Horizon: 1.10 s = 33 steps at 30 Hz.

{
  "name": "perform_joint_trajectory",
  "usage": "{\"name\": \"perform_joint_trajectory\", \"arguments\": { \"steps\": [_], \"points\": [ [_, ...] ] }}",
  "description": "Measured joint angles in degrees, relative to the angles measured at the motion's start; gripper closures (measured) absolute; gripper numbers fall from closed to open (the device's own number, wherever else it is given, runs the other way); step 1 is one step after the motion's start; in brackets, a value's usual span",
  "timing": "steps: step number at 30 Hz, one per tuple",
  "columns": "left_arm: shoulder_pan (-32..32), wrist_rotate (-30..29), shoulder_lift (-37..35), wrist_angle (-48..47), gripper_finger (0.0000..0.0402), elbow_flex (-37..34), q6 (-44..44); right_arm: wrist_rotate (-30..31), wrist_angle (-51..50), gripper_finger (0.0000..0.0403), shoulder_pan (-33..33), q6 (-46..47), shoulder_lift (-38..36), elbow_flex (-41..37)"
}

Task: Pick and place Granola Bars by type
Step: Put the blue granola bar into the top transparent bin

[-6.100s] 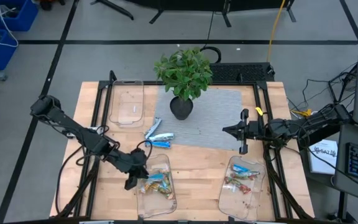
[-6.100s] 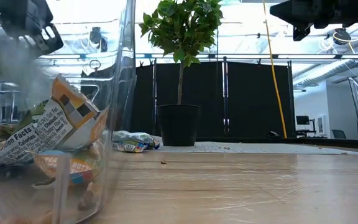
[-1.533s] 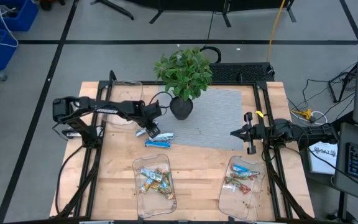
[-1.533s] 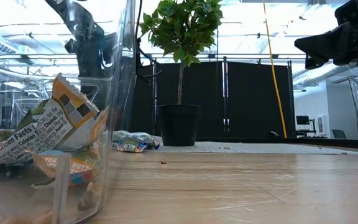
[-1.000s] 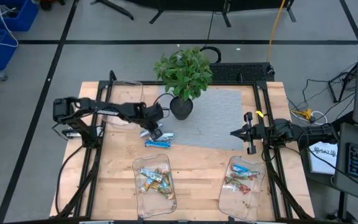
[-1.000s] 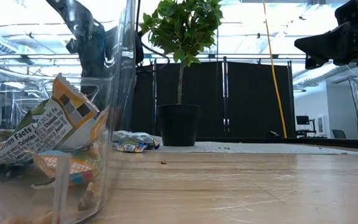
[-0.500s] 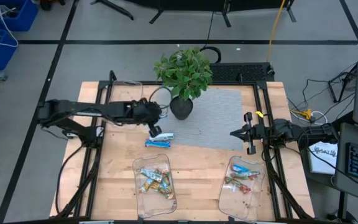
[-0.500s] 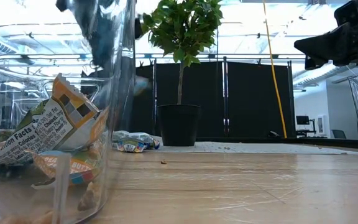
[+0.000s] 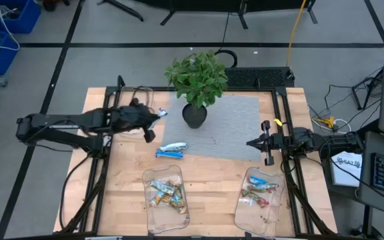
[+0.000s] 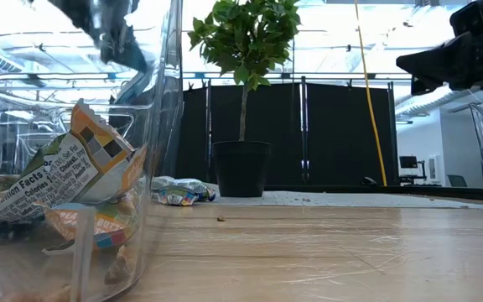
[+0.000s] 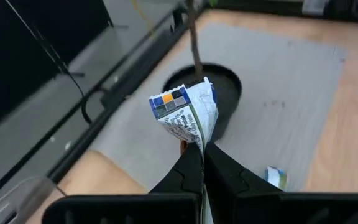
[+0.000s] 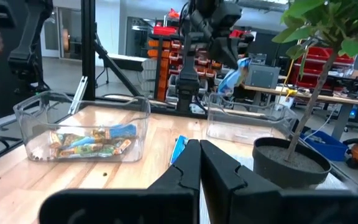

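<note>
A blue-white bar point(image 11: 188, 117) is being pinched in the left claw point(image 9: 153, 115), raised above the surface just beside the empty clear tray point(image 9: 137, 107) near the far left corner. Two more bars point(image 9: 171, 151) are lying by the grey mat's point(image 9: 235, 127) near edge. The right claw point(image 9: 264, 143) is being held closed, empty, near the right edge.

I'm looking at two dark, slim jointed arms — the left arm point(image 9: 65, 123) at the frame's left, the right arm point(image 9: 325, 140) at its right, showing a small yellow tag — black cables trailing beneath both.
</note>
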Motion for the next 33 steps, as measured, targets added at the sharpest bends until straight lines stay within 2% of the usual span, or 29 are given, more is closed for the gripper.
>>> {"name": "perform_joint_trajectory", "arguments": {
  "steps": [4,6,11,15,19,22,26,33],
  "points": [
    [2.1,-0.16,-8.7,8.94,0.0394,-8.49,1.54,0.0,-0.01,0.0403,0.0,0.0,0.15,0.0],
    [3.67,1.6,-13.45,13.71,0.0394,-12.32,2.69,0.0,-0.14,0.0403,0.0,0.0,0.2,0.0],
    [8.29,10.25,-23.99,23.19,0.0395,-19.39,4.85,0.0,-0.12,0.0403,0.0,0.0,0.24,0.0],
    [12.79,20.2,-30.5,28.88,0.0395,-22.73,4.13,0.0,-0.1,0.0403,0.0,0.0,0.24,0.0],
    [18.22,24.59,-35.33,28.49,0.0389,-23.18,-0.47,0.0,-0.12,0.0403,0.0,0.0,0.24,0.01],
    [22.35,23.3,-37.35,24.5,0.0395,-23.22,-3.76,0.0,-0.12,0.0403,0.0,0.0,0.24,0.0],
    [27.69,16.02,-38.03,18.11,0.0396,-23.23,-10.5,0.0,-0.12,0.0403,0.0,0.0,0.24,0.01],
    [34.05,11.73,-32.12,12.26,0.0396,-23.25,-14.31,0.0,-0.12,0.0403,0.0,0.0,0.24,0.0]
  ]
}}
